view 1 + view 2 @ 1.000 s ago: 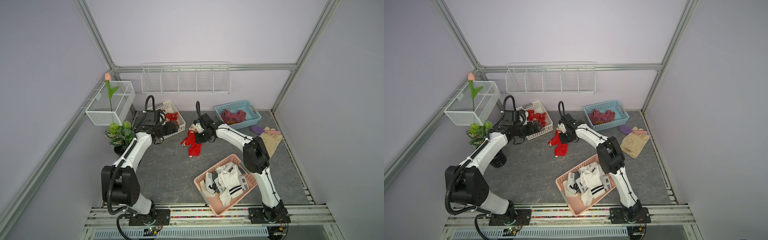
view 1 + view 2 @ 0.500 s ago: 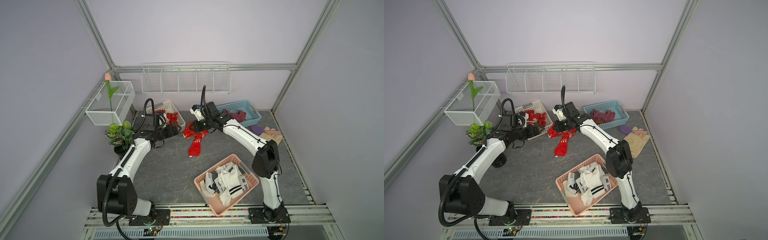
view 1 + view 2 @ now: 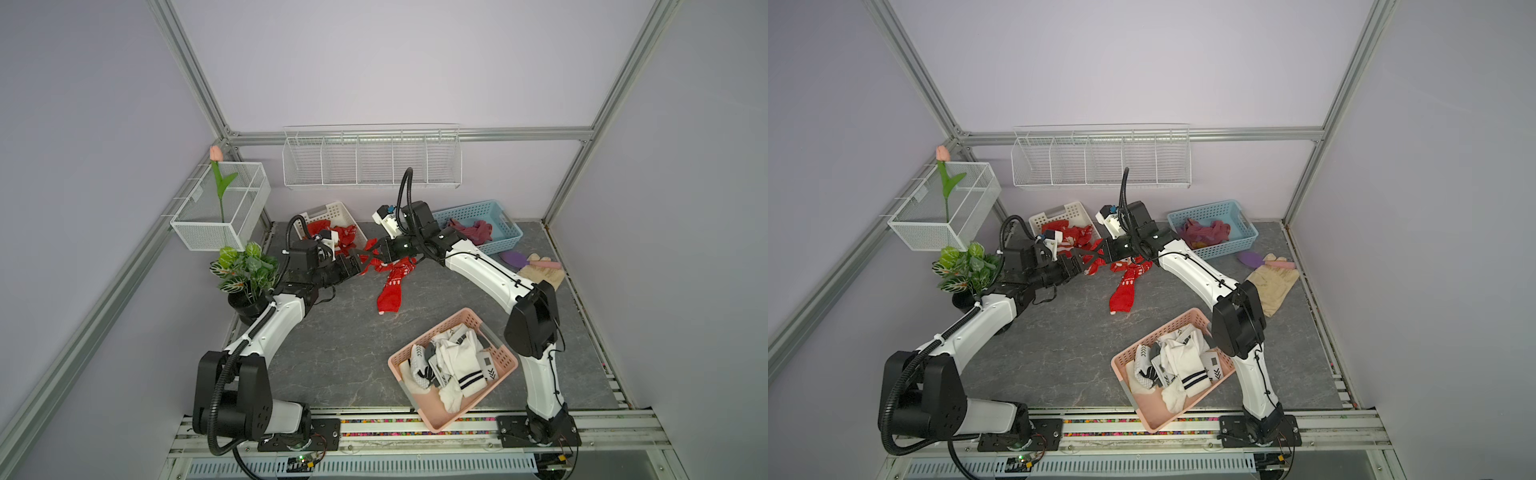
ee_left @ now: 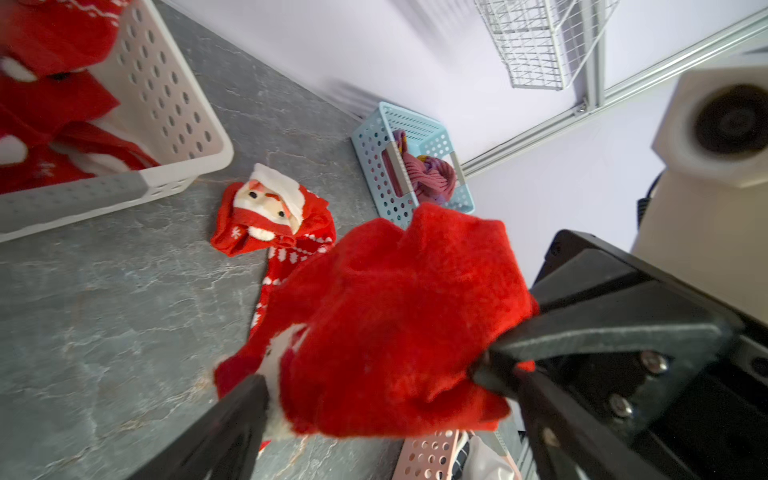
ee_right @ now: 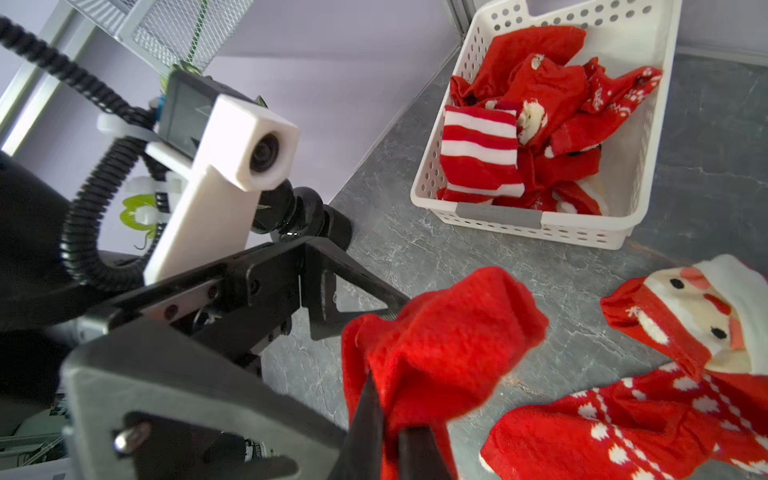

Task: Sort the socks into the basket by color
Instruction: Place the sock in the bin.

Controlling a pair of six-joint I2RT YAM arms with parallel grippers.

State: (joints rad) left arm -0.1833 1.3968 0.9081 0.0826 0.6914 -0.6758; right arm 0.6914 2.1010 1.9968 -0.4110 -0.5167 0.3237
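R claw (image 3: 374, 254) had just lifted a red sock (image 4: 395, 324) off the table (image 3: 332, 340), clenched on it, & swung it beside the white basket (image 3: 328, 206). L claw (image 3: 362, 260) had opened wide around it, prob. a handover. Santa sock (image 3: 392, 282) stayed down.

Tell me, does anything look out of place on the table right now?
One red Santa sock lies loose on the table, outside the white basket holding the other red socks. The pink basket sits askew, its corner over the front rail.
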